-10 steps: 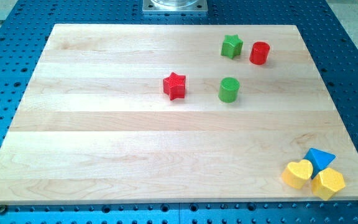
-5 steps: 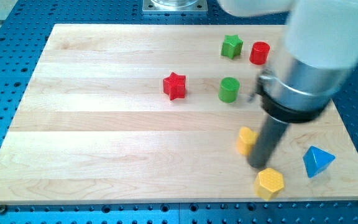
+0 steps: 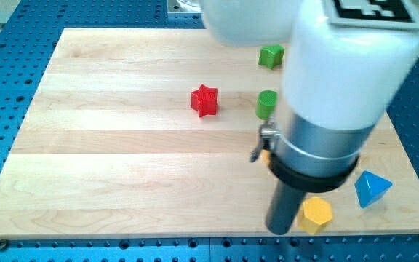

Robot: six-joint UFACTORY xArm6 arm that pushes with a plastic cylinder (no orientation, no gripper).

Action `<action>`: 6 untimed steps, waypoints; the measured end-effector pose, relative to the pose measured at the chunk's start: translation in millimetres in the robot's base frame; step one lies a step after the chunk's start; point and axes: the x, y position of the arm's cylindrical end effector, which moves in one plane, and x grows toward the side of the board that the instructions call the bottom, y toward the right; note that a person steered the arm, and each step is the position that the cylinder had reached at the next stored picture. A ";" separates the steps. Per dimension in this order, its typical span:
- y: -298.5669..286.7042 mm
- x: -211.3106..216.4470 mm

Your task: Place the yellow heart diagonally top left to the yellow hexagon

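The yellow hexagon (image 3: 316, 215) lies near the board's bottom edge, right of centre. My tip (image 3: 281, 231) stands just left of it, touching or nearly touching its left side. The arm's wide body fills the view's upper right and covers the spot up and left of the hexagon. Only a small yellow sliver (image 3: 266, 155), probably the yellow heart, shows at the arm's left edge.
A blue triangular block (image 3: 372, 189) lies right of the hexagon. A red star (image 3: 204, 100) sits near the board's middle. A green cylinder (image 3: 265, 104) and a green star (image 3: 270, 55) are partly hidden by the arm. The board's bottom edge (image 3: 195, 235) is close to my tip.
The arm has come in from the upper right. The heart and hexagon have moved left out of the bottom right corner, the heart up and left. My tip has moved level to beside the hexagon.
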 end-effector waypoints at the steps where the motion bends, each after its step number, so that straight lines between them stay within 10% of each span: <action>1: 43.1 0.0; 4: 81.4 -107.3; 6: 212.3 -10.0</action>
